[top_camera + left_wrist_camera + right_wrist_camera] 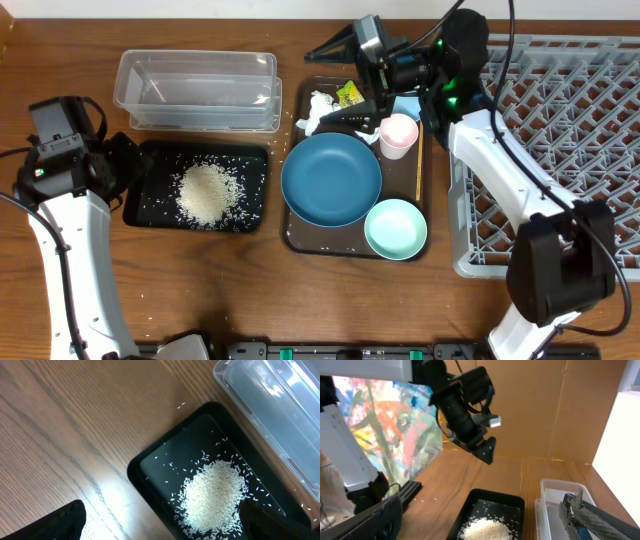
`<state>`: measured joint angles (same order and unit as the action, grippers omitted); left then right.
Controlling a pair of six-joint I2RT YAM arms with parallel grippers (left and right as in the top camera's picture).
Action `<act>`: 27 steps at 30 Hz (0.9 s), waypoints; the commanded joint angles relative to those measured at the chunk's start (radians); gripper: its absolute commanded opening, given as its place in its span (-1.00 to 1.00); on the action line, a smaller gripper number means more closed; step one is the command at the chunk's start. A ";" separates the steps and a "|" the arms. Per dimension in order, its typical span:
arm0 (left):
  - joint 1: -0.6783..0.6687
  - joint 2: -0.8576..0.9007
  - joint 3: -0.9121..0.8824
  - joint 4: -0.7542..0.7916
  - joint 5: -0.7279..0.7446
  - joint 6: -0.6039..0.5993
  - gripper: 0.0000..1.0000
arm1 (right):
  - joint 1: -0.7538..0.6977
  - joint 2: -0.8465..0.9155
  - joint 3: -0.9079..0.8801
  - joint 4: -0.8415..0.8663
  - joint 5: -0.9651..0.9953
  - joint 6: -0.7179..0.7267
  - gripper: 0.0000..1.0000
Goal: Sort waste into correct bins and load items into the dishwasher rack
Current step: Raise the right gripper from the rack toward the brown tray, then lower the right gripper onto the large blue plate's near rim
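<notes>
Loose white rice [208,192] lies piled in the black tray [150,205], which sits in front of the clear tub [195,90]. My left gripper [125,172] is open and empty at the tray's left end; in its wrist view [162,530] the rice [215,490] lies between its fingers. My right gripper [342,80] is open and empty above the brown serving tray's far end, over the white tissue [320,105] and the yellow-green wrapper [348,94]. On that tray are the dark blue dish [331,178], mint bowl [396,229], pink cup [399,135] and wooden stick [418,165]. A light blue bowl [408,105] is mostly hidden.
The grey dishwasher rack [570,150] stands at the right. The brown serving tray [292,235] lies between it and the bins. A few stray rice grains lie on the wood. The right wrist view [480,527] shows the black tray [485,500], the clear tub [552,505] and the left arm [465,405].
</notes>
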<state>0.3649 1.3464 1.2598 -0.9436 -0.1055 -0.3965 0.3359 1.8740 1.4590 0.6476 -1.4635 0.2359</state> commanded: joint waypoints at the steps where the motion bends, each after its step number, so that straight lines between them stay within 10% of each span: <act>1: 0.004 -0.005 0.020 -0.005 -0.012 -0.002 0.99 | 0.002 -0.006 0.020 0.014 0.020 -0.016 0.98; 10: 0.004 -0.005 0.020 -0.005 -0.012 -0.002 1.00 | 0.009 -0.018 0.021 0.098 0.322 0.183 0.98; 19: 0.004 -0.005 0.020 -0.005 -0.011 -0.002 1.00 | 0.151 -0.046 0.055 -0.701 1.597 -0.294 0.98; 27: 0.004 -0.005 0.020 -0.005 -0.011 -0.002 1.00 | 0.274 -0.069 0.274 -1.144 1.501 -0.349 0.98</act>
<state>0.3649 1.3464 1.2598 -0.9447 -0.1055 -0.3965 0.5842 1.8519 1.6306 -0.4179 0.0128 -0.0547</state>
